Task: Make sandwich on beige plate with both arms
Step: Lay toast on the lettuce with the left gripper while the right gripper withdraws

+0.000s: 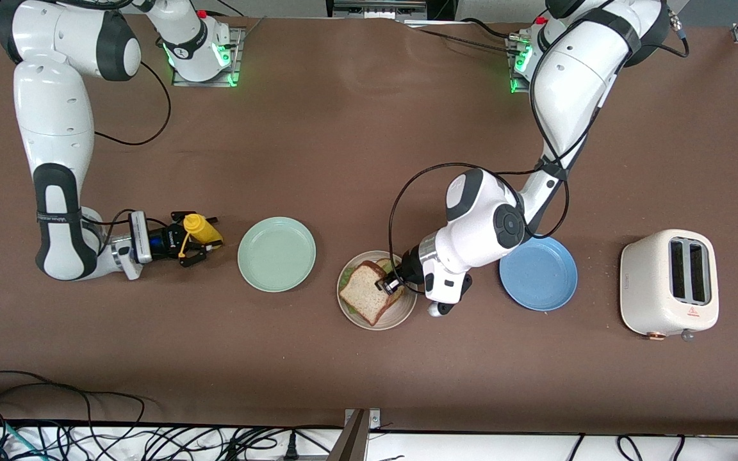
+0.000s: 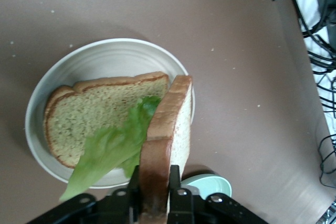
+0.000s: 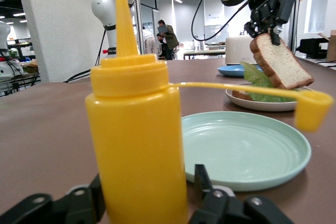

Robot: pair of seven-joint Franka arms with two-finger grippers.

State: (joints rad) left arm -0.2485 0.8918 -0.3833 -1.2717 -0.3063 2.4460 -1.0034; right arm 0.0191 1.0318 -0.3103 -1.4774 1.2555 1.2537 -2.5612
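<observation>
The beige plate [image 1: 403, 313] holds a bread slice [image 2: 94, 114] with a green lettuce leaf [image 2: 113, 148] lying across it. My left gripper [image 1: 387, 282] is shut on a second slice [image 1: 364, 291] by its crust and holds it tilted over the plate, its lower edge resting on the lettuce; the left wrist view shows the grip [image 2: 155, 192] on that slice [image 2: 168, 124]. My right gripper [image 1: 197, 239] is open around an upright yellow squeeze bottle [image 1: 199, 229] toward the right arm's end of the table, with a gap beside one finger [image 3: 202, 179].
A mint-green plate [image 1: 277, 254] lies between the bottle and the beige plate. A blue plate [image 1: 545, 278] lies beside the left arm's wrist. A cream toaster [image 1: 669, 283] stands toward the left arm's end. The bottle's cap [image 3: 313, 109] hangs open on its strap.
</observation>
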